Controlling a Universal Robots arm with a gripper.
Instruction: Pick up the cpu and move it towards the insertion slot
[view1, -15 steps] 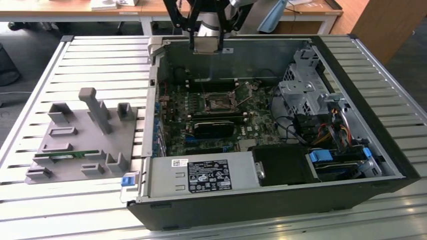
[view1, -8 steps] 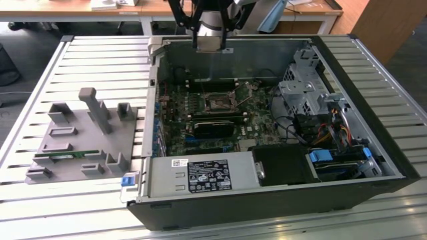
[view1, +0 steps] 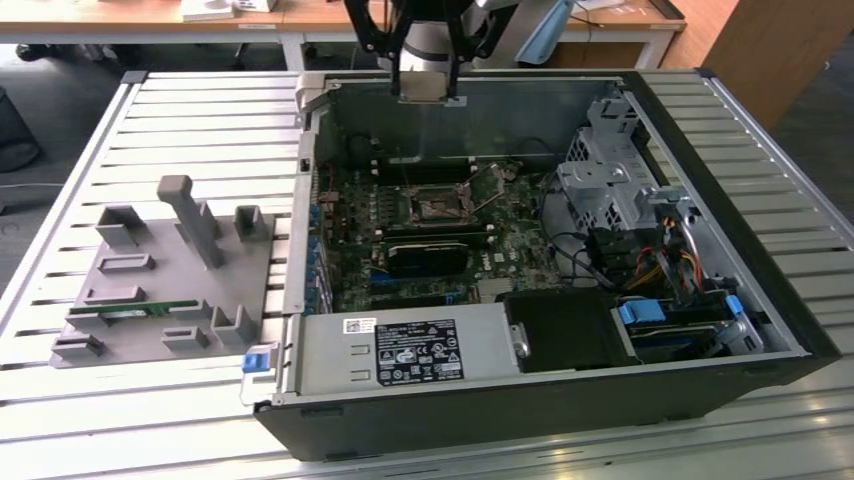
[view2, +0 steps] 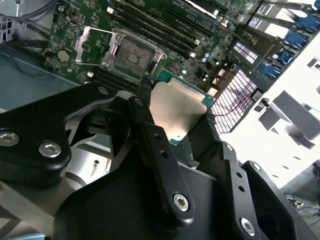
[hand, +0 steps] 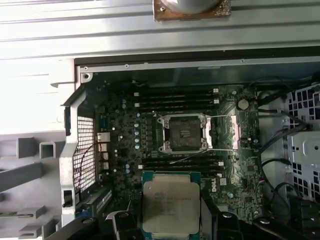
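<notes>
Right, exterior view first: my jaws (view1: 430, 95) hang high above the rear wall of the open computer case (view1: 747, 300) on the slatted table (view1: 200, 110), with the insertion slot (view1: 437, 203) down on the green board; a grey tray (view1: 160, 290) sits at the exterior view's left. Second wrist view: I'm clamped on the cpu (view2: 176, 111), a black finger against each edge, silvery face up, the slot beyond it. First wrist view: the cpu hangs above the board, near the slot, apart from it.
</notes>
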